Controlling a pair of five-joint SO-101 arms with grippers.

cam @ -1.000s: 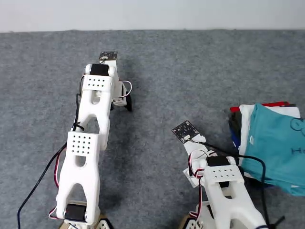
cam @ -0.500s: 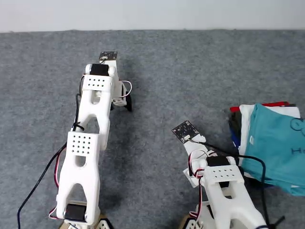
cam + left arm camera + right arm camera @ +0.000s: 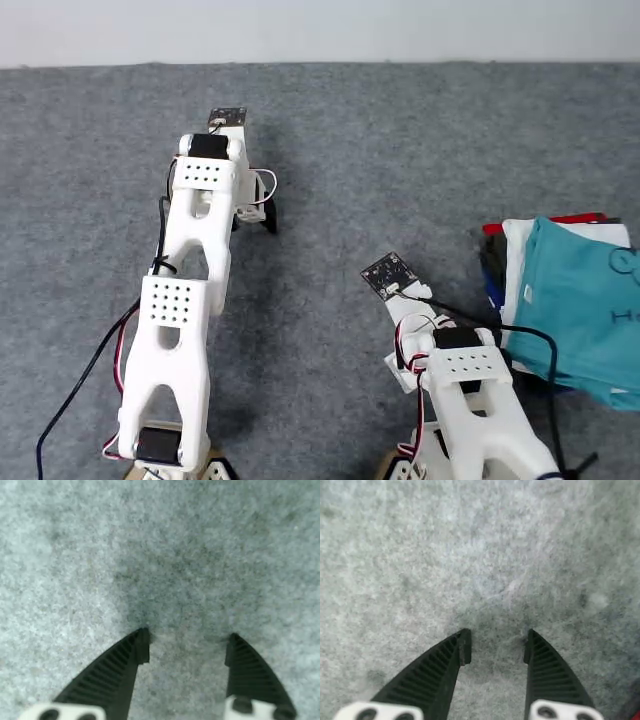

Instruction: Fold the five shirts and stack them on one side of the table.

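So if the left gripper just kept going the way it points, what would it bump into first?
Most likely the grey mat. The left gripper is open and points straight at it, with nothing in between.

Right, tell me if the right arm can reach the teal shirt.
Probably yes: the right gripper is open and empty, and the teal shirt lies uncovered atop the stack beside that arm.

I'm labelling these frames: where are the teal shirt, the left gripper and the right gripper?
teal shirt (image 3: 585, 320), high view, middle of its top face.
left gripper (image 3: 187, 641), left wrist view, midway between its open fingertips.
right gripper (image 3: 497, 636), right wrist view, midway between its open fingertips.
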